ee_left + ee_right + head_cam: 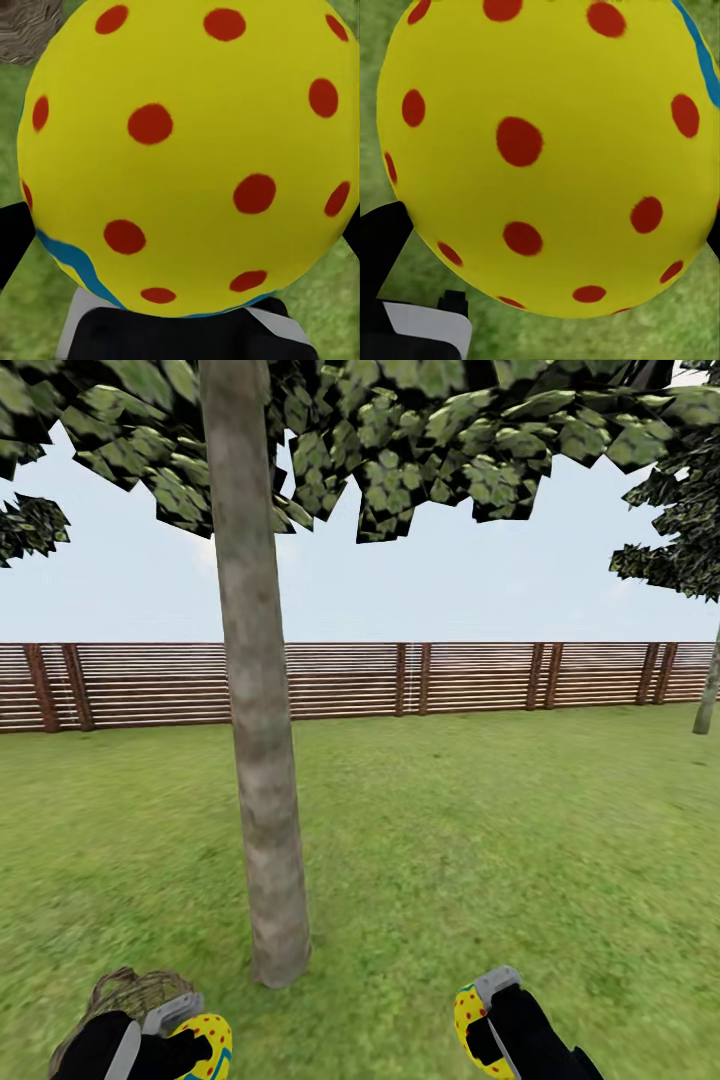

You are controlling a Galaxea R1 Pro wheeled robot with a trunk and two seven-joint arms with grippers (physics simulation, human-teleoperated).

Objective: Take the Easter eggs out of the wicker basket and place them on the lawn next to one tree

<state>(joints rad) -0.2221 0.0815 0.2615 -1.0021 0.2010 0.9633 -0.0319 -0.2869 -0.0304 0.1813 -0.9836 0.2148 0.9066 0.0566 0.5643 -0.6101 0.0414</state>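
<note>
The Easter eggs (205, 1040) (468, 1022) look smooth and matt, like painted plastic (187, 150) (547, 157), held in matt black grippers (160, 1050) (495, 1025) with pale grey pads. At eleven o'clock the tree (262, 760) shows rough, mottled grey-brown bark; the wicker basket (130, 992) is coarse woven fibre. The lawn (480, 840) is soft, matt grass, and the fence (450, 678) at twelve is slatted brown wood.

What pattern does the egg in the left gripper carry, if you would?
Yellow egg with red dots and a blue band, clearest in the left wrist view.
</note>
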